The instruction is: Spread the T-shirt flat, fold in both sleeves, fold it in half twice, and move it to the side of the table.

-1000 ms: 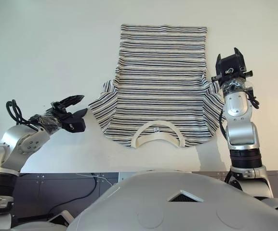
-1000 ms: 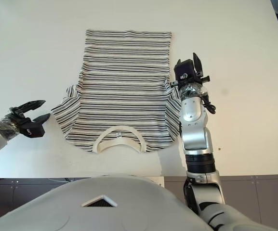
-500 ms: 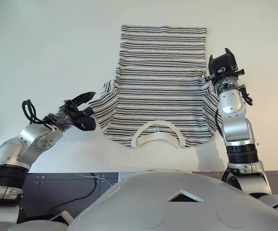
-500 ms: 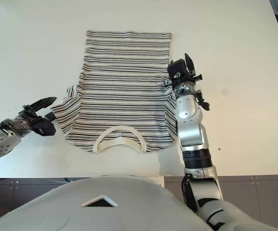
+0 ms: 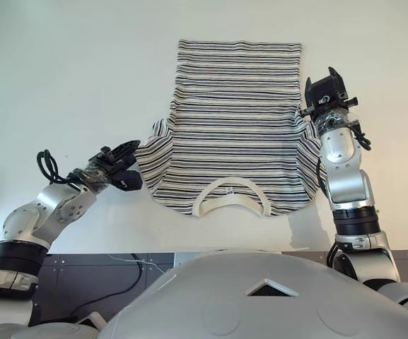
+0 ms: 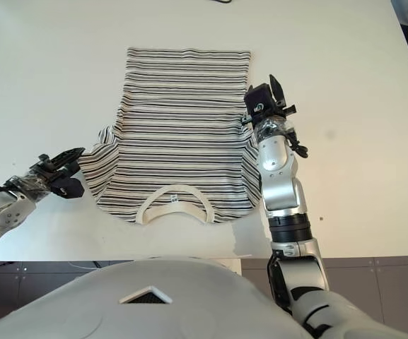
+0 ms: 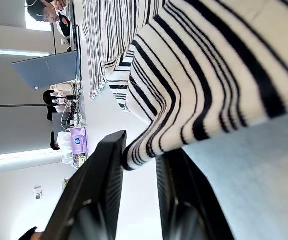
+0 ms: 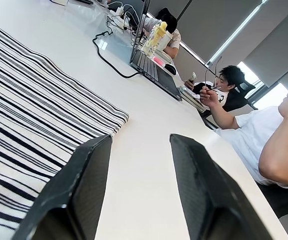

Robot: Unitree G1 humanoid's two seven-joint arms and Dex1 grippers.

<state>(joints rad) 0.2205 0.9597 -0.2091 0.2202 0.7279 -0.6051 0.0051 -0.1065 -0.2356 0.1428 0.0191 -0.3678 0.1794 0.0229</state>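
Note:
The striped T-shirt (image 5: 235,120) lies on the white table (image 5: 62,85), its white collar (image 5: 232,198) nearest me and its hem far. Both sleeves are bunched at its sides. My left gripper (image 5: 126,171) is low at the left sleeve (image 5: 150,152). It is open by a narrow gap, and the sleeve's edge (image 7: 148,120) reaches in between its fingers (image 7: 101,200). My right gripper (image 5: 329,83) is raised over the shirt's right edge, above the right sleeve (image 5: 308,152). It is open with nothing in it, and bare table shows between its fingers (image 8: 84,190).
The table's front edge (image 5: 83,251) runs just below the collar. A laptop (image 8: 153,70) and cables (image 8: 111,47) sit at the far end of the table, with people seated behind them. Bare table lies left and right of the shirt.
My left gripper moved right to the left sleeve and narrowed its fingers around the sleeve's edge. My right gripper shifted left and forward to the shirt's right edge.

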